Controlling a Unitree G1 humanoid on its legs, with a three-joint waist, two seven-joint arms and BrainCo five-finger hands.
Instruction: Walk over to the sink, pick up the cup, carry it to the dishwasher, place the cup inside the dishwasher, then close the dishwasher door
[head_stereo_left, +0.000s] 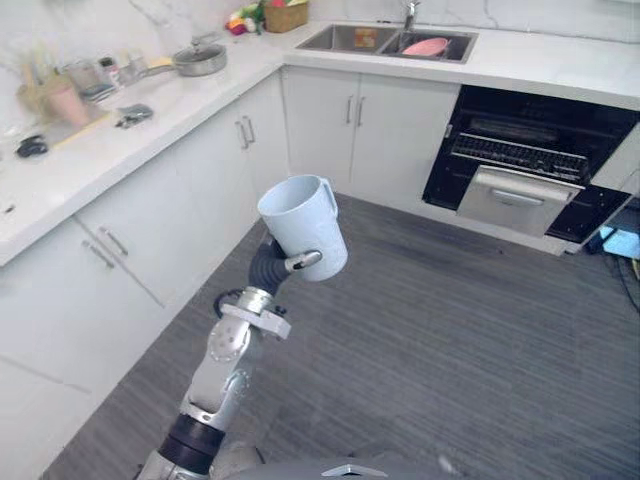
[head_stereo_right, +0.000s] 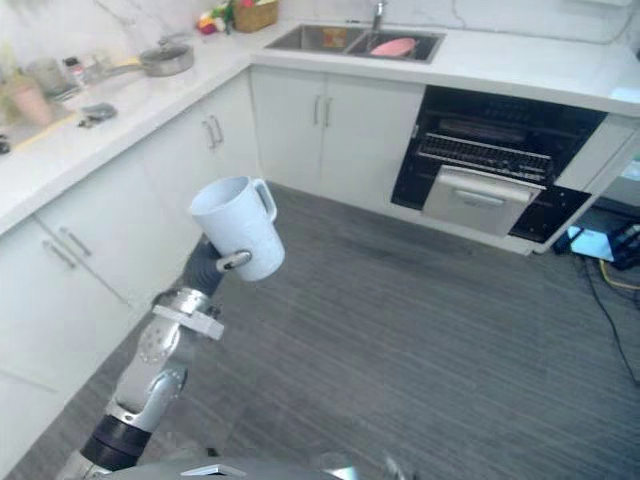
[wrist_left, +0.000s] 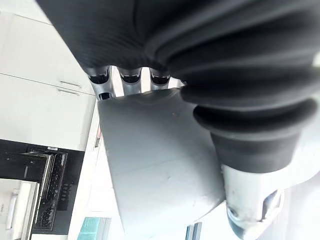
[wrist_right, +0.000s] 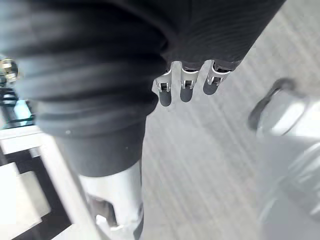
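A pale blue-grey cup (head_stereo_left: 300, 225) with a handle hangs upright over the floor, well short of the units. My left hand (head_stereo_left: 303, 261) is shut on it, the thumb across its side; in the left wrist view the fingers (wrist_left: 122, 77) curl over the cup's wall (wrist_left: 155, 165). The dishwasher (head_stereo_left: 530, 160) stands open under the back counter, a dark cavity with a rack, its grey door (head_stereo_left: 515, 200) tilted part way out. The sink (head_stereo_left: 385, 40) lies at the back, left of the dishwasher. My right hand (wrist_right: 182, 87) hangs relaxed over the floor, holding nothing.
White cabinets and a counter (head_stereo_left: 120, 150) run along the left, with a pan (head_stereo_left: 200, 60) and small items on top. A basket (head_stereo_left: 285, 15) stands by the sink, and a pink dish (head_stereo_left: 425, 46) lies in it. A blue object (head_stereo_left: 620, 240) sits on the floor right of the dishwasher.
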